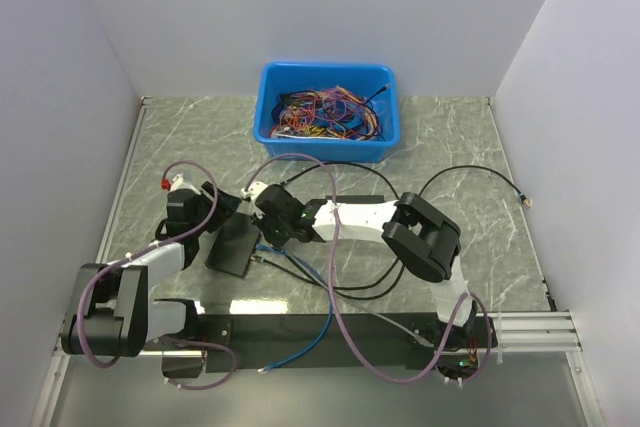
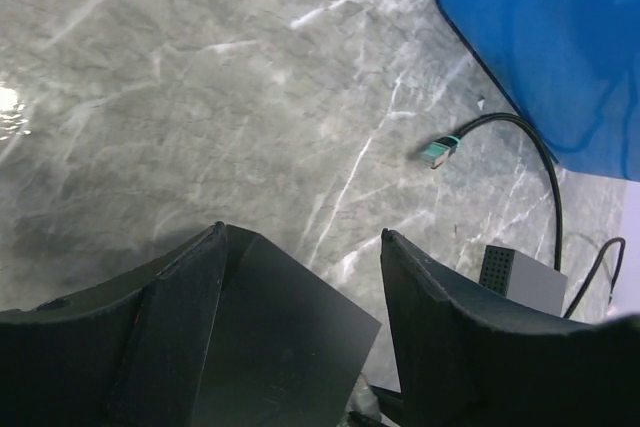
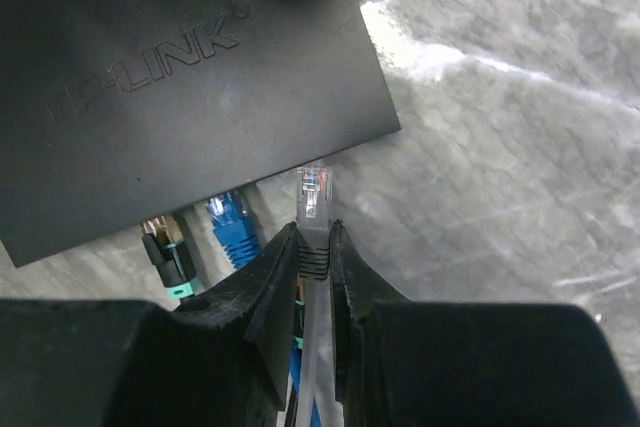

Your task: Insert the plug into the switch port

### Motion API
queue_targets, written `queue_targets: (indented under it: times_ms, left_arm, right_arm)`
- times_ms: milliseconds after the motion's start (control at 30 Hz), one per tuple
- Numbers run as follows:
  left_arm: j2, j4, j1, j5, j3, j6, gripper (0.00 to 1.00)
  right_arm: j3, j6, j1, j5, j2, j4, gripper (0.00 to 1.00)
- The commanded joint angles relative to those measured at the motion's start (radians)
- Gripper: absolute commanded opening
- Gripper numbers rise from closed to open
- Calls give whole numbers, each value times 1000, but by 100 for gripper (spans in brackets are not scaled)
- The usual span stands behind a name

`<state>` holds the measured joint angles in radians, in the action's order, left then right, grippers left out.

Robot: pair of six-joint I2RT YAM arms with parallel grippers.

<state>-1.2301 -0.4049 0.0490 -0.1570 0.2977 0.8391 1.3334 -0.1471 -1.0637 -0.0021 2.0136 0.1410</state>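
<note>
**A:** Where the left gripper (image 2: 302, 237) hangs over the surface (image 2: 200, 97), how do we read its jaws?

**B:** We read them as released: they stand apart near the switch (image 2: 270, 347).

**A:** And where does the switch lie?

**B:** Flat on the surface, left of centre, between our two grippers. The switch port row runs along the edge facing the right gripper (image 3: 313, 232); its openings are hidden from us.

**A:** What does the right gripper hold?

**B:** It is clenched on the grey boot of the plug (image 3: 313, 192), whose clear tip reaches that edge near the switch's corner; we cannot tell whether it touches. A blue plug (image 3: 232, 219) and a black plug (image 3: 170, 252) sit at the same edge. Farther back, a blue bin (image 1: 330, 150) holds tangled wires (image 1: 325, 112).
</note>
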Motion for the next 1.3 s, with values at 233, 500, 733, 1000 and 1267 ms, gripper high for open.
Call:
queue_targets:
  times_ms: [233, 500, 733, 1000, 1267]
  left_arm:
    - [-42, -92, -5, -76, 17, -24, 67]
    - [-101, -118, -5, -118, 32, -32, 65]
    - [-117, -104, -5, -122, 58, -32, 64]
    - [-104, -65, -5, -96, 58, -31, 63]
    - [-103, -32, -5, -76, 67, -26, 63]
  right_arm:
    - [82, 20, -21, -19, 50, 37, 0]
    - [124, 32, -33, -3, 77, 72, 0]
    - [156, 40, -48, -3, 83, 88, 0]
    - [187, 50, -81, 1, 85, 111, 0]
    - [158, 52, -90, 63, 63, 137, 0]
